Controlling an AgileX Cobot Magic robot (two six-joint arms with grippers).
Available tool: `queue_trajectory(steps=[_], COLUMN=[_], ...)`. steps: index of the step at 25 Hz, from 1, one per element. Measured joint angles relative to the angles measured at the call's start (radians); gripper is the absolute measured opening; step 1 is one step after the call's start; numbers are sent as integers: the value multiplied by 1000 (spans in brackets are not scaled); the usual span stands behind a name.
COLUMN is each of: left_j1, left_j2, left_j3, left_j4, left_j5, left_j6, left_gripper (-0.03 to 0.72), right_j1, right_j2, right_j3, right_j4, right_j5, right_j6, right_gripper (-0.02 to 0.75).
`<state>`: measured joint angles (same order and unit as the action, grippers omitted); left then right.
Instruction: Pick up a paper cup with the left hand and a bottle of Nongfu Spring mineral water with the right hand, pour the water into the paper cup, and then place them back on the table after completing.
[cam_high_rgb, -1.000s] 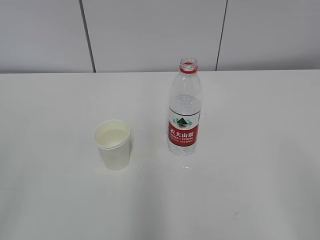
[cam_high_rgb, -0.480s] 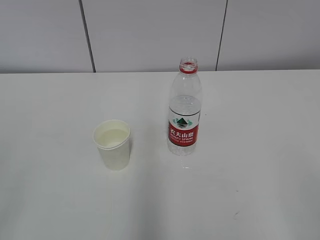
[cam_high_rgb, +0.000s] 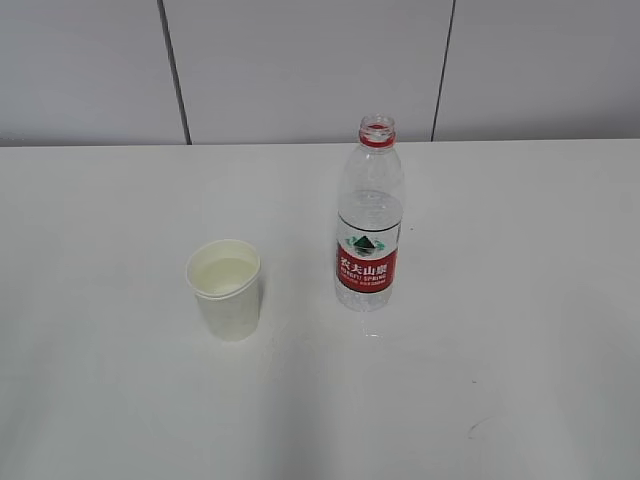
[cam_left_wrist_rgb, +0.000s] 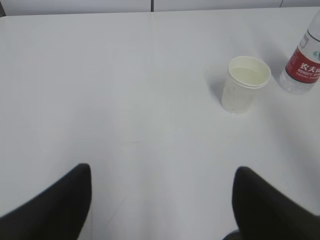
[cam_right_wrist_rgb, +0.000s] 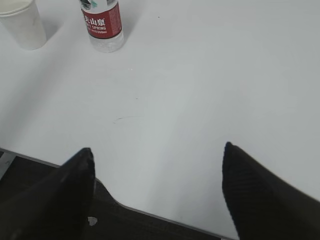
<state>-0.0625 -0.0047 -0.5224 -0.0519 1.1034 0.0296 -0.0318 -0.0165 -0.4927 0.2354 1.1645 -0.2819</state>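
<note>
In the exterior view the paper cup (cam_high_rgb: 225, 289) stands upright on the white table (cam_high_rgb: 520, 300), left of centre, with its pale inner wall showing inside its rim. Just beside it to the right, apart and not touching, the bottle (cam_high_rgb: 368, 220) of Nongfu Spring water stands upright with its cap off, a red ring at its neck and a red label low on its clear body; water shows in its lower part. A grey panelled wall (cam_high_rgb: 300, 70) rises behind the table's far edge, and neither arm appears in this view. In the left wrist view the left hand (cam_left_wrist_rgb: 162, 205) hangs over bare tabletop (cam_left_wrist_rgb: 125, 90) with its two black fingers (cam_left_wrist_rgb: 55, 207) spread wide and nothing between them; the cup (cam_left_wrist_rgb: 243, 84) sits well ahead and to the right, and the bottle's base and red label (cam_left_wrist_rgb: 301, 70) are cut by the right edge just beyond it. In the right wrist view the right hand (cam_right_wrist_rgb: 157, 192) is likewise wide open and holds nothing, its dark fingers (cam_right_wrist_rgb: 260, 192) framing the near edge of the table (cam_right_wrist_rgb: 200, 100). The bottle (cam_right_wrist_rgb: 103, 27) stands well ahead at the upper left, and the cup (cam_right_wrist_rgb: 24, 24) is partly cut by the top left corner.
</note>
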Motion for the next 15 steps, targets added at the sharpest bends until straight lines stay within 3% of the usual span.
queue_trajectory(steps=[15], left_j1=[0], left_j2=[0], left_j3=[0], left_j4=[0], left_j5=[0], left_j6=[0], left_gripper=[531], right_j1=[0], right_j2=[0], right_j3=[0], right_j4=[-5], right_j5=[0], right_j6=[7], right_gripper=[587])
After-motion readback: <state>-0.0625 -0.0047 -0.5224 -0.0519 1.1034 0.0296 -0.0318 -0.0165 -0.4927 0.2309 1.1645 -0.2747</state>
